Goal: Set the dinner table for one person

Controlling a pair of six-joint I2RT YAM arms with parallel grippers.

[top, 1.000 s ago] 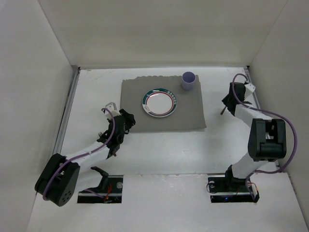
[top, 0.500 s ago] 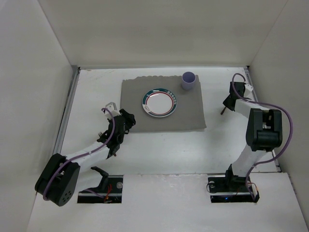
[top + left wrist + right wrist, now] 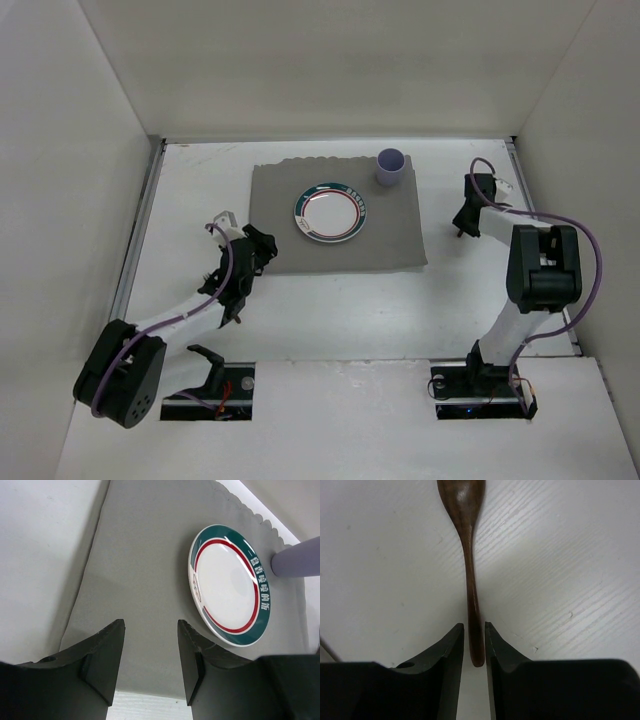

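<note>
The dinner table (image 3: pixel 340 310) carries a grey cloth mat (image 3: pixel 390 240), with a green-and-red-rimmed plate (image 3: pixel 331 211) at the mat's centre and a lilac cup (image 3: pixel 390 167) at its far right corner. The left gripper (image 3: pixel 150 655) hovers over the mat's near left corner with its fingers spread. The right gripper (image 3: pixel 474 645), right of the mat, has its fingers drawn close on either side of the handle end of a wooden spoon (image 3: pixel 465 510). Whether they pinch it cannot be told.

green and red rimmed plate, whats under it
The round white plate with green and red rim rests on a grey rectangular cloth mat on the white table. The patch directly beneath the plate is hidden.
</note>
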